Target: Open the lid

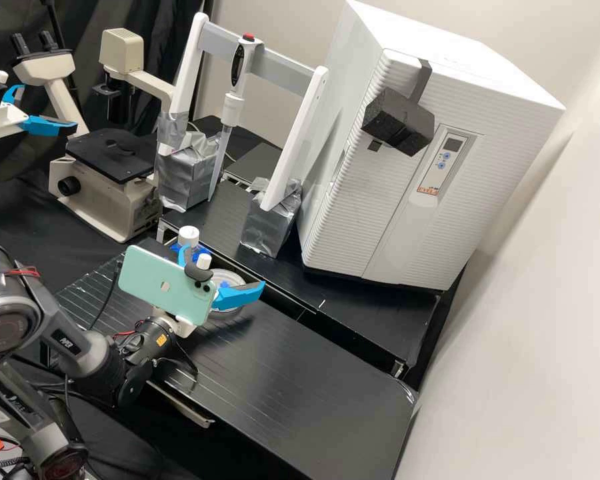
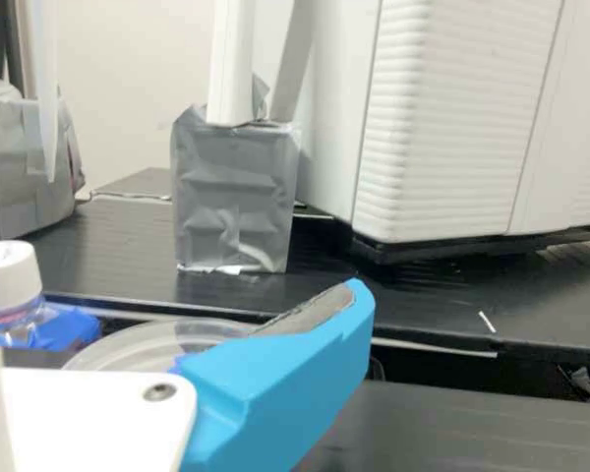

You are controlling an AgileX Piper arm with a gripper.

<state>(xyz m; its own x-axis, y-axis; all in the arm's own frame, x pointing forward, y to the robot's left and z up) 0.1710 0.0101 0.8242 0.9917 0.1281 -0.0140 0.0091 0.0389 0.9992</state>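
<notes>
Dark grey arm joints [image 1: 7, 323] stand well apart from the white-capped bottle [image 1: 189, 235]. Beside that bottle, on the side toward the white cabinet [image 1: 353, 220], is the clear round lid [image 2: 143, 344], apparently flat and facing up; being circular, it has no long axis. Near the bottle, the pincer [image 1: 223, 267] is spread open and empty. Approach seems underway: next, align over the lid, then grip.

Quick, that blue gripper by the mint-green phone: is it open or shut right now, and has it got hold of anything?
Gripper: open, holding nothing.
</notes>
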